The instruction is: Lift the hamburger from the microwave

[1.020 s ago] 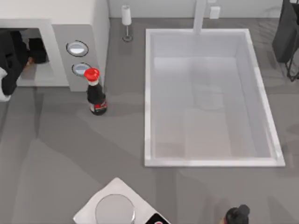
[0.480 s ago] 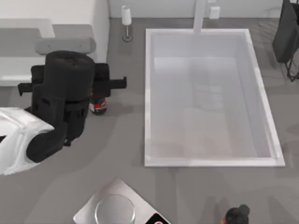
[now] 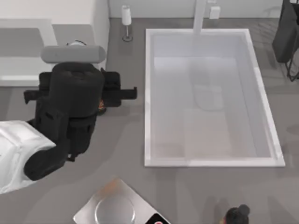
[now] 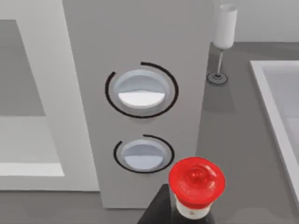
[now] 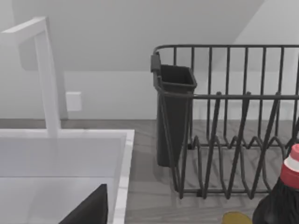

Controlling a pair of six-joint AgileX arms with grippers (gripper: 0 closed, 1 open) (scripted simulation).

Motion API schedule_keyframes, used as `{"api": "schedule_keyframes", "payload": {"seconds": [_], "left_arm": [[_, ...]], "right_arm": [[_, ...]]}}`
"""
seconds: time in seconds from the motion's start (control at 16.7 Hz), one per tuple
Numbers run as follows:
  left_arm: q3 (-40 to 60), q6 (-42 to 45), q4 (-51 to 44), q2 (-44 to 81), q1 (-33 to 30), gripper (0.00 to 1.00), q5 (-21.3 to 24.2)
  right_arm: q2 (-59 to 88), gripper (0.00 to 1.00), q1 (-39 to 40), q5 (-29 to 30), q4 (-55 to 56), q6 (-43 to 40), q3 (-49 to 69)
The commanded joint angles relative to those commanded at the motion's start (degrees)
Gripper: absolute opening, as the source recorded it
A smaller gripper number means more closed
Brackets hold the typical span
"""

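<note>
The microwave (image 3: 74,18) stands at the back left of the table. Its grey side panel (image 4: 135,37) with two silver dials (image 4: 141,91) faces the left wrist camera, and the edge of its cavity shows beside the panel. The hamburger is hidden. My left arm (image 3: 70,107), black and bulky, hangs high in front of the microwave and covers the counter below it. My right arm is parked off to the right, its wrist camera facing the dish rack (image 5: 233,116).
A red-capped dark bottle (image 4: 196,179) stands just before the dial panel, under my left arm. A wine glass (image 3: 126,21) is behind it. The big white sink (image 3: 149,93) takes the middle and right. A silver disc on a plate (image 3: 114,210) and another dark bottle (image 3: 237,214) sit at the front.
My left arm has come out of the microwave cavity, risen towards the top camera and drifted right and forward. It now covers the bottle and the lower dial.
</note>
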Motion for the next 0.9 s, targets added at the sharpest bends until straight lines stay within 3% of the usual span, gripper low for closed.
{"api": "schedule_keyframes", "payload": {"seconds": [0.24,0.9], "left_arm": [[-1.25,-0.10,6.00,4.96,-0.44,0.00,-0.19],[-9.78,-0.11,40.22,29.60,-1.42,0.00,0.14]], "right_arm": [[0.00,1.00,0.00,0.00,0.00,0.00,0.00],[0.00,1.00,0.00,0.00,0.00,0.00,0.00]]}}
